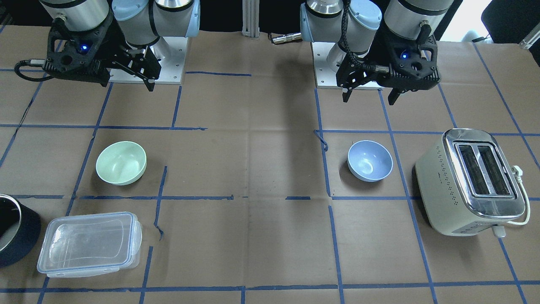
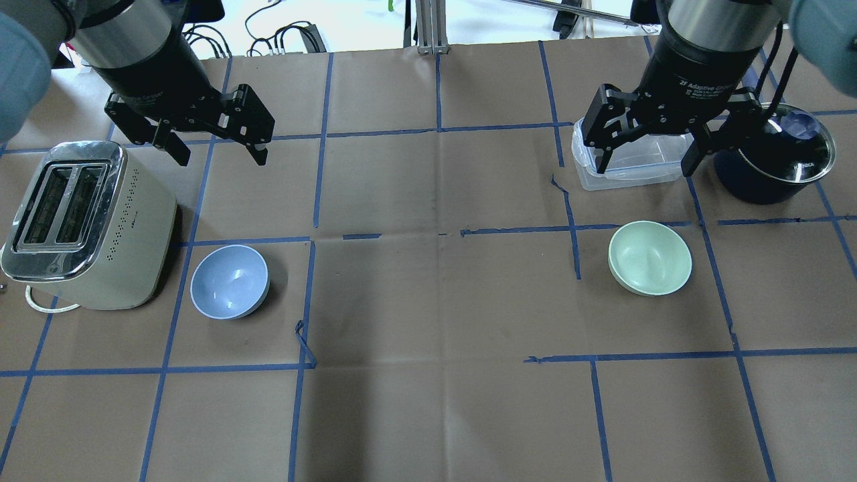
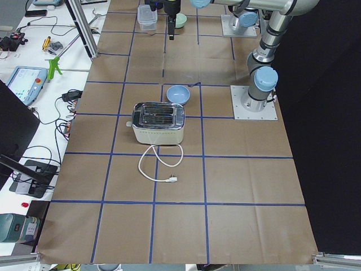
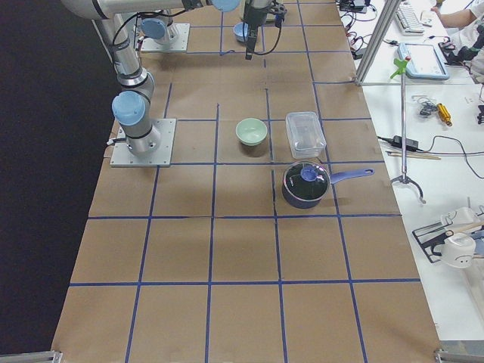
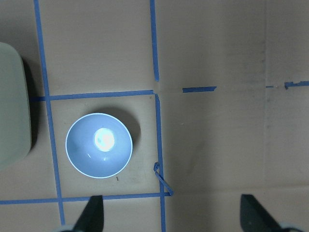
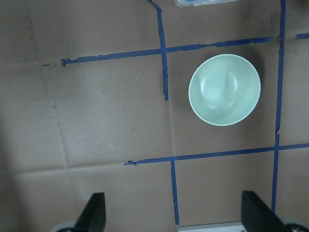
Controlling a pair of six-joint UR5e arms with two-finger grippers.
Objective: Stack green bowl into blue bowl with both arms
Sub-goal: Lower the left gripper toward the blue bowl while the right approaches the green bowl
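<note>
The green bowl (image 2: pixel 649 258) stands upright and empty on the table's right half; it also shows in the front view (image 1: pixel 121 162) and the right wrist view (image 6: pixel 224 89). The blue bowl (image 2: pixel 229 281) stands upright and empty on the left half, beside the toaster; it also shows in the front view (image 1: pixel 370 160) and the left wrist view (image 5: pixel 99 145). My left gripper (image 2: pixel 221 150) hangs open and empty above the table, on the far side of the blue bowl. My right gripper (image 2: pixel 646 161) hangs open and empty above the table, on the far side of the green bowl.
A cream toaster (image 2: pixel 80 221) with a loose cord stands just left of the blue bowl. A clear lidded container (image 2: pixel 589 174) and a dark navy pot (image 2: pixel 776 161) stand beyond the green bowl. Brown paper with blue tape lines covers the table between the bowls.
</note>
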